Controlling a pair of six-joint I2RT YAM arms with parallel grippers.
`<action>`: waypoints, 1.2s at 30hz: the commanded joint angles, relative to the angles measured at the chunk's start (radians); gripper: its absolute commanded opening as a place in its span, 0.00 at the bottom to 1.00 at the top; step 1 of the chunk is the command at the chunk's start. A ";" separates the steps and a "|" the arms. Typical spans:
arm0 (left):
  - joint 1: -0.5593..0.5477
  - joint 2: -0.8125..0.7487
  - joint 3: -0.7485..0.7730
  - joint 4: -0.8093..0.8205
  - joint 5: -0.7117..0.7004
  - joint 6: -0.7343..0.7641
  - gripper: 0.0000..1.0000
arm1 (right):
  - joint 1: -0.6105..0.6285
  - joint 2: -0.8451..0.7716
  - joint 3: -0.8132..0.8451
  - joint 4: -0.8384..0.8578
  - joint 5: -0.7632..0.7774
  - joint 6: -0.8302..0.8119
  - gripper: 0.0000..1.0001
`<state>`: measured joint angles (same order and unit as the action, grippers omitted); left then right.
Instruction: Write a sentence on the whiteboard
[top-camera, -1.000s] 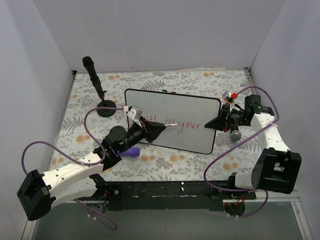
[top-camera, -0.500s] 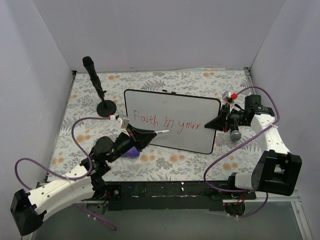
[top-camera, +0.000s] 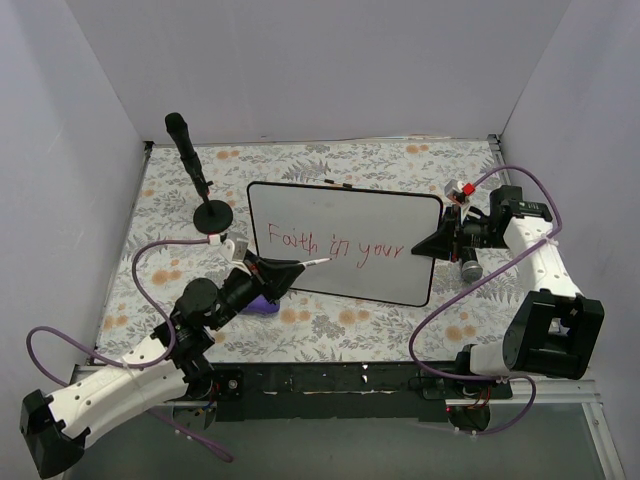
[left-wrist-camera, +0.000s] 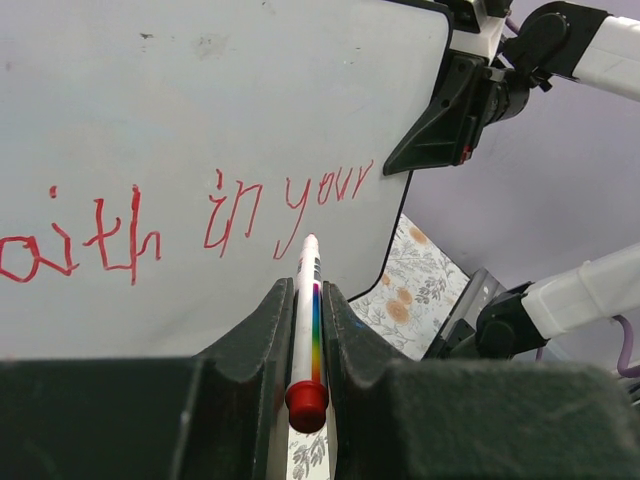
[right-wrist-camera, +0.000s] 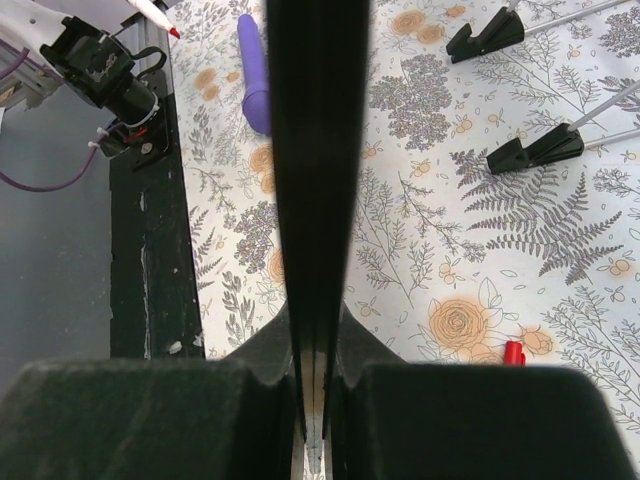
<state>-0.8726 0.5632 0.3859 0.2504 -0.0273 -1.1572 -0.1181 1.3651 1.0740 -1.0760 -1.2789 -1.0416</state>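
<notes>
The whiteboard (top-camera: 340, 208) is held tilted above mid-table, glossy white in a thin black frame. Red lettering, the sentence (top-camera: 335, 245), reads "Faith in your" in one line. My left gripper (top-camera: 298, 266) is shut on a white marker (top-camera: 316, 262) at the board's near edge, its tip just under the lettering. In the left wrist view the marker (left-wrist-camera: 308, 310) sits between the fingers (left-wrist-camera: 262, 330), red end toward the camera, and the sentence (left-wrist-camera: 230, 215) crosses the whiteboard (left-wrist-camera: 200, 100). My right gripper (top-camera: 432, 247) is shut on the board's right edge; the whiteboard (right-wrist-camera: 318, 150) shows edge-on there.
A black stand with a round base (top-camera: 210, 215) rises at the back left. A purple object (top-camera: 262, 304) lies on the floral cloth near the board's front left corner. A small red cap (right-wrist-camera: 513, 351) lies on the cloth. White walls close in three sides.
My left arm has drawn back toward the near left, taking the marker off the lettering, so "Faith" now shows in full. The right gripper keeps its hold on the board's edge.
</notes>
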 joint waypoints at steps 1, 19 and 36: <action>0.003 -0.029 -0.015 -0.053 -0.049 -0.002 0.00 | -0.008 0.005 0.056 -0.102 0.098 -0.109 0.01; 0.023 -0.060 -0.058 -0.083 -0.076 -0.027 0.00 | -0.058 0.032 0.122 -0.186 0.165 -0.155 0.01; 0.144 0.001 -0.111 0.007 -0.022 -0.058 0.00 | -0.201 0.058 0.176 -0.229 0.271 -0.210 0.01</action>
<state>-0.7555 0.5385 0.2886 0.2127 -0.0772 -1.2022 -0.2798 1.4296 1.1858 -1.3594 -1.1931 -1.1561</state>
